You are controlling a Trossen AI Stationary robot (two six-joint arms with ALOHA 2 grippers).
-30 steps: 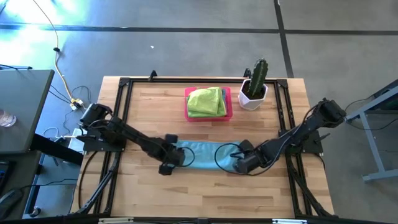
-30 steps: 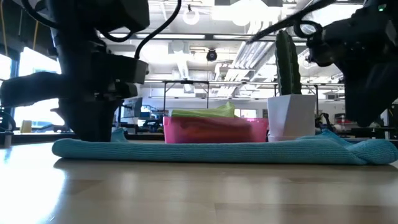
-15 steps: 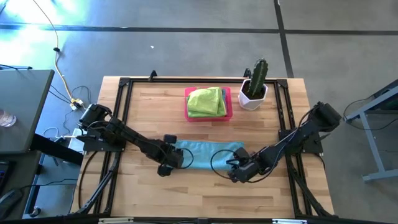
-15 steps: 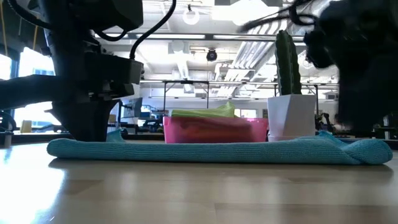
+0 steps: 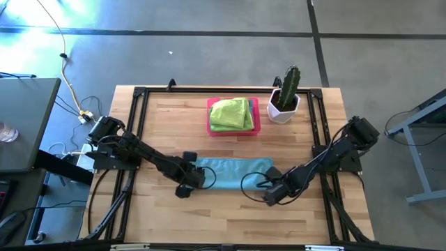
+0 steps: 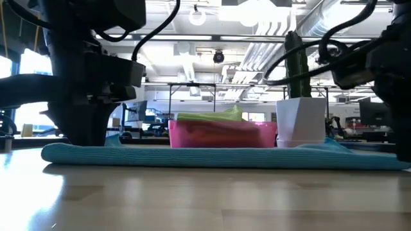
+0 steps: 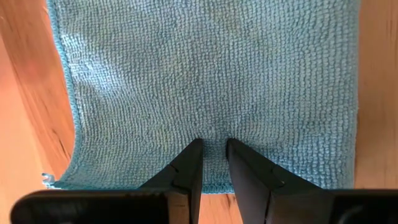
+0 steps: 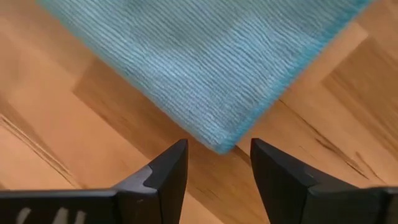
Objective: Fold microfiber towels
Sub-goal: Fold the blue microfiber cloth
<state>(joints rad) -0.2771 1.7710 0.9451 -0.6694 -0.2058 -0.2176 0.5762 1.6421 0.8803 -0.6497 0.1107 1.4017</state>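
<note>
Two tools: left tool (image 7: 213,144) pinches blue towel (image 5: 233,171) (no labels); right tool (image 8: 217,154) released.

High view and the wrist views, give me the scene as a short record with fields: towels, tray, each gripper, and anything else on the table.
blue towel: flat on the table near the front, folded into a strip, between the two grippers
green towel: folded, in the pink tray
tray: at the back middle of the table
left gripper: on the blue towel's left end, fingers nearly shut, pinching the cloth
right gripper: open, just off the blue towel's right corner, holding nothing
cactus: in a white pot right of the tray
table: wooden
</note>
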